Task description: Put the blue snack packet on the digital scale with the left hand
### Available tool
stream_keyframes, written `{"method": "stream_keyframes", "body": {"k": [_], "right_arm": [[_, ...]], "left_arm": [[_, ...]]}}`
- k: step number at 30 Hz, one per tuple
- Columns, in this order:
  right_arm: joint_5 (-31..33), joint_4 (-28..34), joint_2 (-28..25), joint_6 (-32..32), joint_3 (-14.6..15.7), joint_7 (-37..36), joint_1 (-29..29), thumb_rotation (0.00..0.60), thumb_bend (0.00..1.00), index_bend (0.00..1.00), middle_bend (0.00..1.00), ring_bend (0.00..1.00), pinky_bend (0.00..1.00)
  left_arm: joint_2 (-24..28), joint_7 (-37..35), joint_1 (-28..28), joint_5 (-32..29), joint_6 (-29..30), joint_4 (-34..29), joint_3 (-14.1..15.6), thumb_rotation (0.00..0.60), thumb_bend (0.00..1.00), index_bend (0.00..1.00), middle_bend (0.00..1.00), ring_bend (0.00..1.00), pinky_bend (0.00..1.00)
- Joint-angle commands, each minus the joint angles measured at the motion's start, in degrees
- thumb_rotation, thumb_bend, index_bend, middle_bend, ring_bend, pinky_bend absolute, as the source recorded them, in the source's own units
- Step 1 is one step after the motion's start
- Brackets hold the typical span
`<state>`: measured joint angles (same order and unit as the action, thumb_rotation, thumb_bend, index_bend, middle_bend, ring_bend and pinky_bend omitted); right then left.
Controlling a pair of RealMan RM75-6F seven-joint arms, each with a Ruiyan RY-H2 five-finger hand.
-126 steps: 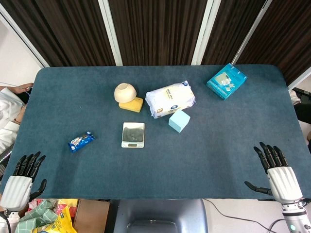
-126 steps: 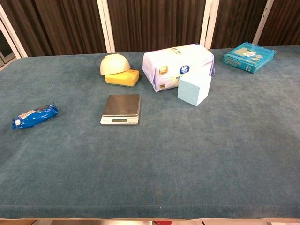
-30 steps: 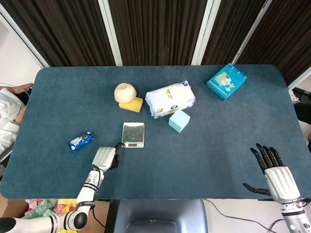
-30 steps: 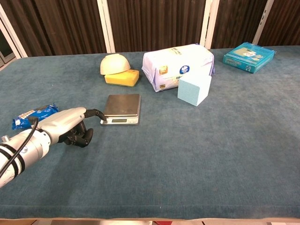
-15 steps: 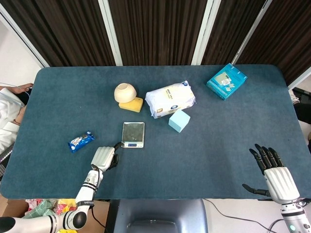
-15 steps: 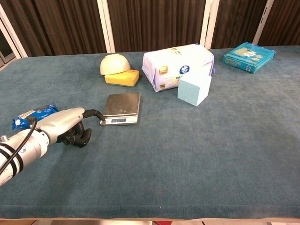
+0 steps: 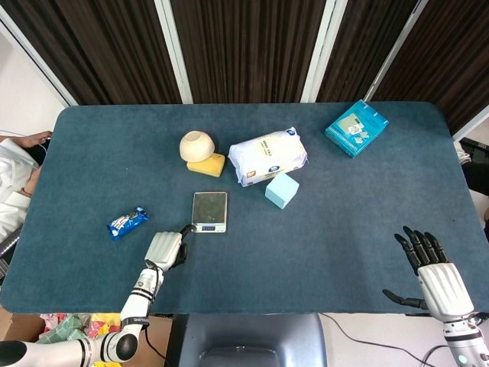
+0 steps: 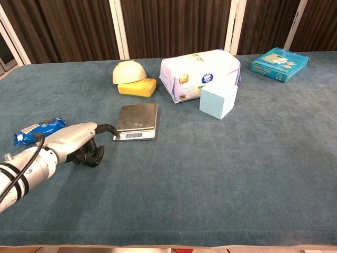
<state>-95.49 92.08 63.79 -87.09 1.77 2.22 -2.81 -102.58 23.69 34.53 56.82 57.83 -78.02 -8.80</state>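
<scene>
Your left hand [image 8: 73, 143] was curled on nothing with one finger poking the digital scale [image 8: 136, 121]'s front edge; the blue snack packet [image 8: 39, 129] lay untouched beside it; that finger could've shoved the scale; right hand [image 7: 439, 279] was spread, empty.

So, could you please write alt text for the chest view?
The left hand reaches one finger to the digital scale's front edge, other fingers curled. The blue snack packet lies on the table behind the hand, untouched.
</scene>
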Motion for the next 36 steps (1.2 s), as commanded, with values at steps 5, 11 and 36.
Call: {"method": "stream_keyframes", "body": {"k": [5, 11, 36], "right_arm": [[0.24, 0.06, -0.04, 0.15, -0.07, -0.05, 0.00, 0.458, 0.16, 0.00, 0.00, 0.00, 0.00], [0.22, 0.12, -0.08, 0.34, -0.03, 0.00, -0.05, 0.458, 0.16, 0.00, 0.00, 0.00, 0.00], [-1.37, 0.20, -0.16, 0.14, 0.66, -0.03, -0.04, 0.459, 0.16, 0.00, 0.00, 0.00, 0.00]], "left_arm": [[-0.09, -0.61, 0.00, 0.90, 0.63, 0.04, -0.05, 0.600, 0.69, 0.26, 1.00, 1.00, 1.00], [0.89, -5.95, -1.50, 9.96, 7.74, -2.67, -0.04, 0.600, 0.63, 0.09, 1.00, 1.00, 1.00], [3.71, 3.26, -3.57, -2.72, 6.35, 7.78, -5.51, 0.600, 0.30, 0.09, 1.00, 1.00, 1.00]]}}
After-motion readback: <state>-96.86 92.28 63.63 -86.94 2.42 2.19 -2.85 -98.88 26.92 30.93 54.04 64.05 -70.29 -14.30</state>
